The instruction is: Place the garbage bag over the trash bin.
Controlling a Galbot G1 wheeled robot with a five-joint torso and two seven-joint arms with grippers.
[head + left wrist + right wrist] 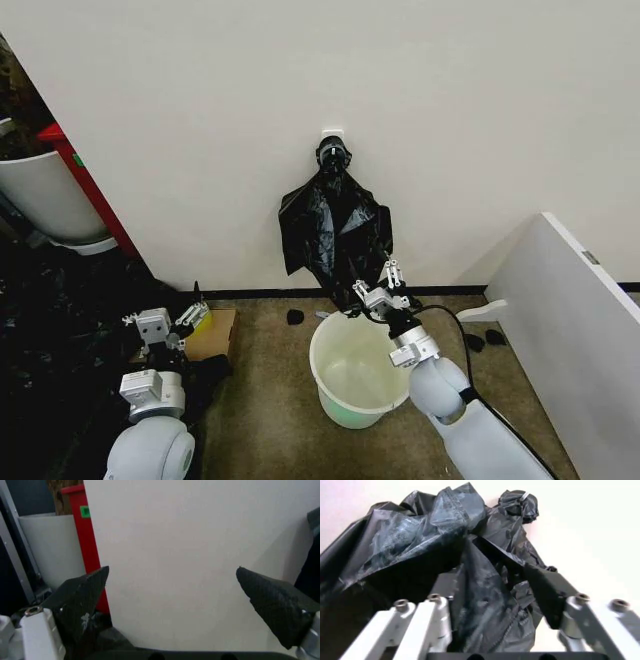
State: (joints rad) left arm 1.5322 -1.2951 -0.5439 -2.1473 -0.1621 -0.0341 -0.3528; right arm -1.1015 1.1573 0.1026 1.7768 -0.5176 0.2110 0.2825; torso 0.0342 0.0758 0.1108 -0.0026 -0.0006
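Against the pale wall the garbage bag [335, 235] hangs from a hook, its lower folds just above the far rim of the trash bin [358, 372] on the brown floor. Right claw [378, 289] is spread apart around the bag's bottom folds, not clamped; left claw [168, 325] waits apart, low beside a cardboard box [215, 335].

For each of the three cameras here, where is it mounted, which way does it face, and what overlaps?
Head view: on the robot's head, looking down at the trash bin and the garbage bag hanging on the wall; both arms show.
Left wrist view: faces the white wall, left hand open, holding nothing.
Right wrist view: looks up at the garbage bag; right hand open around it.
Head and right wrist views share the bag.
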